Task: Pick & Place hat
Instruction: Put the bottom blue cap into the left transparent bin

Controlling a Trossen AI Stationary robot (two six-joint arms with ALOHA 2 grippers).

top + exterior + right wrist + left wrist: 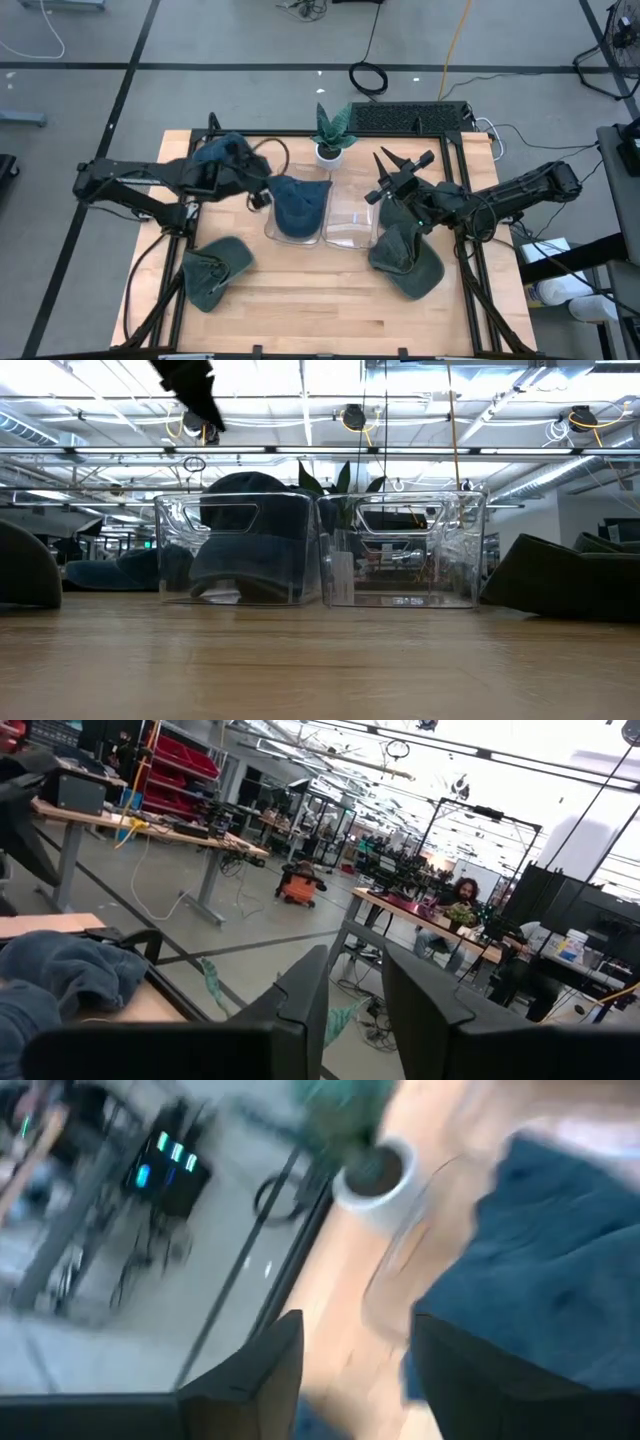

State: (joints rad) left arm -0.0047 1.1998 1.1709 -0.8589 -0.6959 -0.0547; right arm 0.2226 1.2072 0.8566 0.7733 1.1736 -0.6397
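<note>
The left tool [262, 197] is hanging just beside the left clear bin [297, 232], its fingers standing apart with nothing between them. Just ahead of it, a blue hat [299, 203] is sitting inside that bin, its crown slumping against the wall. The right tool [395, 172] is pointing up and away from the worktop [320, 310] with a narrow gap and nothing visibly in it; a green hat [407, 261] is lying below it, on the near side, another green hat [217, 270] on the near side of the left tool.

These hats are looking light, soft and floppy, likely folding and sagging when lifted. The stiffer brim, or a pinch of crown fabric, is probably offering the surest hold. The cloth should not slip or break.
</note>
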